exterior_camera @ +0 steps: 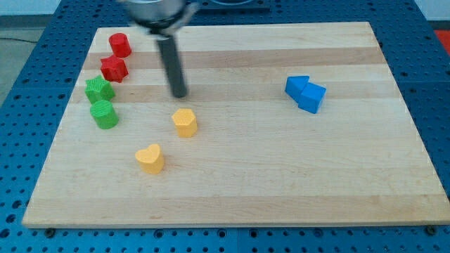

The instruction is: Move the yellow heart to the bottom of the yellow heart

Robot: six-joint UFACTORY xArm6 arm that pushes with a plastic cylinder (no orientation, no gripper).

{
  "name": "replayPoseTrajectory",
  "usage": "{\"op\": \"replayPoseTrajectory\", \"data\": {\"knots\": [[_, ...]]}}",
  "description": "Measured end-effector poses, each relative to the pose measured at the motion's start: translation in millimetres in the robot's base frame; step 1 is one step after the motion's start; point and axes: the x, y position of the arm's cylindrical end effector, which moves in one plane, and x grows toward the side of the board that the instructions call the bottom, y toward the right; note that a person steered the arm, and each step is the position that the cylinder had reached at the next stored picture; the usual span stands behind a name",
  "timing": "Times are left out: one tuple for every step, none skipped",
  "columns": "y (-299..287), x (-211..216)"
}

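A yellow heart [150,159] lies on the wooden board, left of centre and toward the view's bottom. A yellow hexagonal block [185,121] sits up and to the right of it. My tip [180,93] is at the end of the dark rod, just above the yellow hexagonal block with a small gap, touching neither yellow block. The heart is well below and to the left of the tip.
At the view's left stand a red cylinder [119,44], a red star-like block [113,69], a green star-like block [100,89] and a green cylinder [105,114]. Two blue blocks [305,93] touch each other at the right. The board's edge [232,225] borders blue pegboard.
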Motion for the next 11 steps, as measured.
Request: {"op": "replayPoseTrajectory", "data": {"knots": [[16, 52], [-6, 103], [-53, 103], [-106, 107], [-130, 111], [-75, 105], [-16, 112], [-63, 175], [-100, 198], [-59, 193], [-15, 166]]}}
